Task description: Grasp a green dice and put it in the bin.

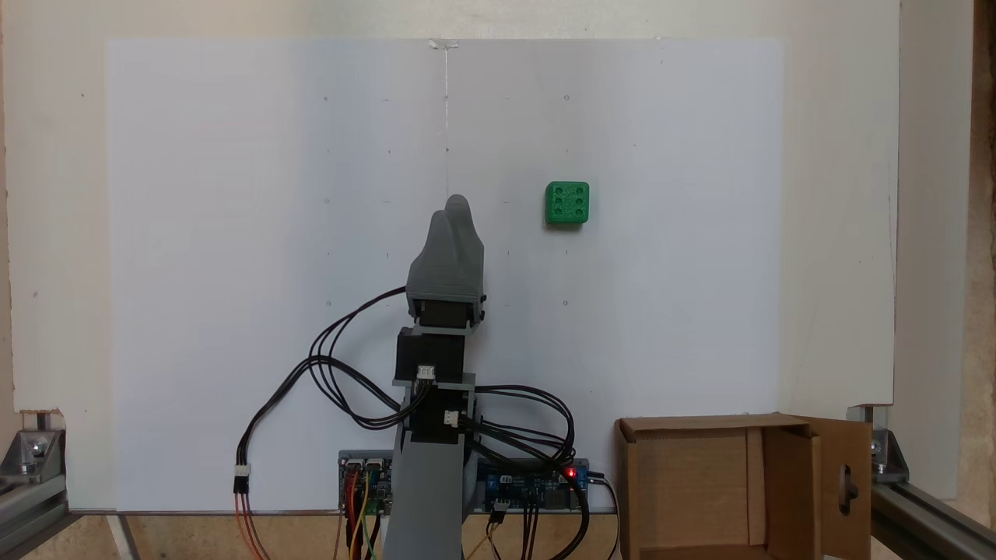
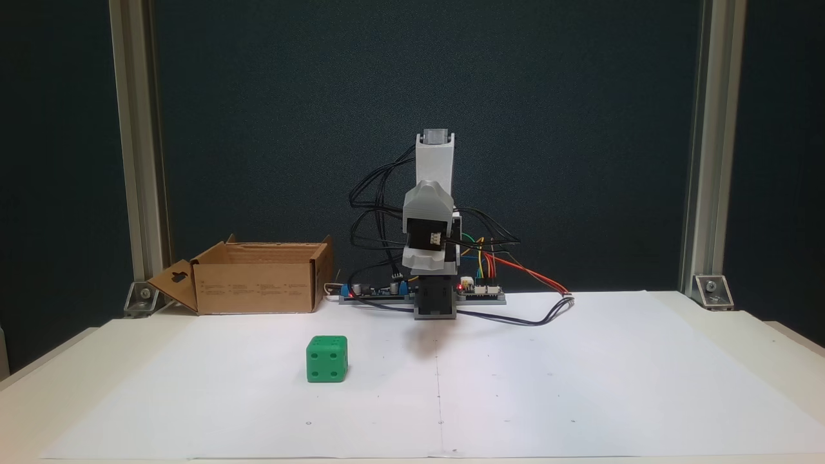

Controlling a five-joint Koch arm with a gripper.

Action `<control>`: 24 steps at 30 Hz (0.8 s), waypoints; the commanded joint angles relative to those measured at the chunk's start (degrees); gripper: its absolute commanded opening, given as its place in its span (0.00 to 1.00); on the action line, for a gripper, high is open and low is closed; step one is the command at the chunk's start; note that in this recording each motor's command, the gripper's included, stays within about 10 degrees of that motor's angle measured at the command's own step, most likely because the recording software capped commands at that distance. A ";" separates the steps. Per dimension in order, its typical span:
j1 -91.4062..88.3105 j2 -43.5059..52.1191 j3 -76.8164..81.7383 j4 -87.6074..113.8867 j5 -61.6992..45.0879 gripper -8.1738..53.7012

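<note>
In a fixed view from above, the small bright green plastic dice (image 1: 567,203) with rounded corners lies right of centre in the upper half of the frame, six pips up, on the white paper sheet (image 1: 233,233) that covers the table. Bare sheet surrounds it on every side; the sheet's right edge and top edge are both well apart from it. The grey plastic gripper (image 1: 457,208) points up the frame at centre, its tips slightly apart, holding nothing. The dice sits to its right and slightly higher in the frame, apart from it. The brown corrugated cardboard bin (image 1: 700,426) stands open in the lower right corner, overlapping the sheet's lower edge, with a flap with a cut-out hole folded out to its right.

In a fixed view from the front, the dice (image 2: 327,359) rests lower left of centre, the bin (image 2: 258,283) is behind it at left, and the arm is folded upright at centre above black cables (image 2: 515,319) that trail across the sheet's far edge.
</note>
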 commanded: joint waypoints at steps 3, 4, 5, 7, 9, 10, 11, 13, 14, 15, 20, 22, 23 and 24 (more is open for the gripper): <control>0.09 5.98 2.81 -0.18 1.85 0.84; 0.09 5.98 2.81 0.79 1.85 0.84; 0.00 5.98 2.81 1.32 1.76 0.84; -0.18 5.98 2.81 2.02 1.76 0.84; -0.35 6.15 2.72 1.93 2.20 0.82; -0.53 6.06 1.93 1.93 2.11 0.82; -0.53 6.06 1.14 2.29 2.11 0.81; -0.70 6.06 -0.88 5.45 2.11 0.82; -0.62 6.15 -2.37 8.61 2.11 0.82; -0.53 6.15 -3.87 11.78 2.11 0.82; 0.26 6.15 -12.04 31.80 2.11 0.82; 0.97 6.15 -16.08 39.62 2.11 0.82; 1.32 6.15 -18.11 43.57 2.11 0.83; 2.11 6.15 -20.48 47.27 2.11 0.83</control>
